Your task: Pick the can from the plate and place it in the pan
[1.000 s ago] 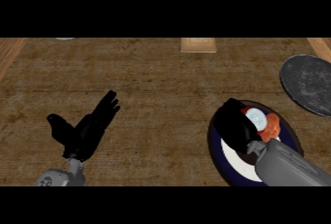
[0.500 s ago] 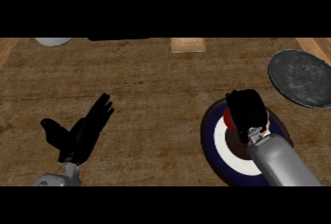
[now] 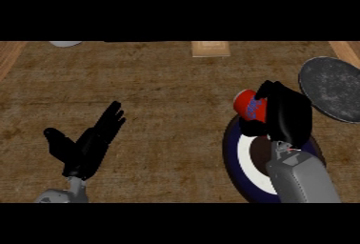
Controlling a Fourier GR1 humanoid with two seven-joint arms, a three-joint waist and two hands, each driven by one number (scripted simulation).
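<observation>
A red can [image 3: 247, 105] with blue markings is tilted and raised over the far edge of the plate [image 3: 235, 157], a round plate with a dark blue rim and white ring. My right hand [image 3: 285, 114] is curled round the can from its right side. The pan [image 3: 334, 88], dark grey and round, lies at the right edge, just right of that hand. My left hand [image 3: 88, 143] rests open at the lower left, fingers pointing up and away.
A light wooden block [image 3: 211, 48] sits at the counter's far edge, centre. A pale round object [image 3: 65, 44] shows partly at the far left. Brown counter surface spreads between the two hands.
My right hand has closed round the can and lifted it off the plate's middle toward the far rim. The can now shows red at the hand's left. The left hand stays put.
</observation>
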